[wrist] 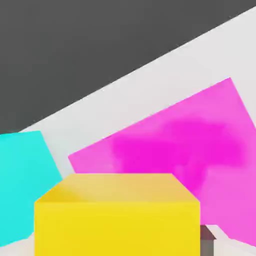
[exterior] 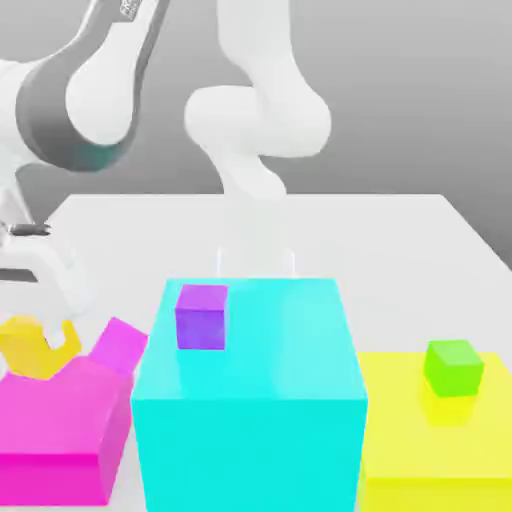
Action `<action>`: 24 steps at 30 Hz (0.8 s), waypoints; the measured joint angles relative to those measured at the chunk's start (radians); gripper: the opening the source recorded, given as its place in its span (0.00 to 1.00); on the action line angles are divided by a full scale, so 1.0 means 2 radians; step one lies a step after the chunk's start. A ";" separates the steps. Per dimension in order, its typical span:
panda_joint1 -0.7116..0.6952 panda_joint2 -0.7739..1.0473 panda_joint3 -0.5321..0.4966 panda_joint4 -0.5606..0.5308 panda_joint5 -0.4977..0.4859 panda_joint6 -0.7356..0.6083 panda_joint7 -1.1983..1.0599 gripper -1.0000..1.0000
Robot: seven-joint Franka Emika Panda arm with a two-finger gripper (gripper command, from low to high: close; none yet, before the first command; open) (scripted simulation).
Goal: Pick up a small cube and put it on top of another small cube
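Observation:
My gripper (exterior: 38,335) hangs at the exterior view's left, shut on the tiny yellow-orange cube (exterior: 30,350), which sits tilted just above the back of the big magenta block (exterior: 60,435). The hand view has this cube (wrist: 117,215) close up between my fingers, with one dark fingertip (wrist: 207,241) beside it and the magenta block (wrist: 190,150) below. The tiny bright green cube (exterior: 452,366) rests on the big yellow block (exterior: 440,450) at the exterior view's right, far from my gripper.
A big cyan block (exterior: 250,400) stands between the magenta and yellow blocks and carries a small purple cube (exterior: 202,317). A small magenta cube (exterior: 122,343) lies tilted at the magenta block's back corner, next to my gripper. The white table (exterior: 400,240) stretches behind.

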 joint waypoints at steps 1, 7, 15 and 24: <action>0.022 -0.001 0.011 0.007 -0.001 -0.006 0.001 0.00; 0.147 -0.017 0.073 0.004 -0.037 0.005 0.046 0.00; 0.278 -0.060 0.131 -0.069 -0.095 0.058 0.145 0.00; 0.332 -0.080 0.190 -0.167 -0.136 0.140 0.238 0.00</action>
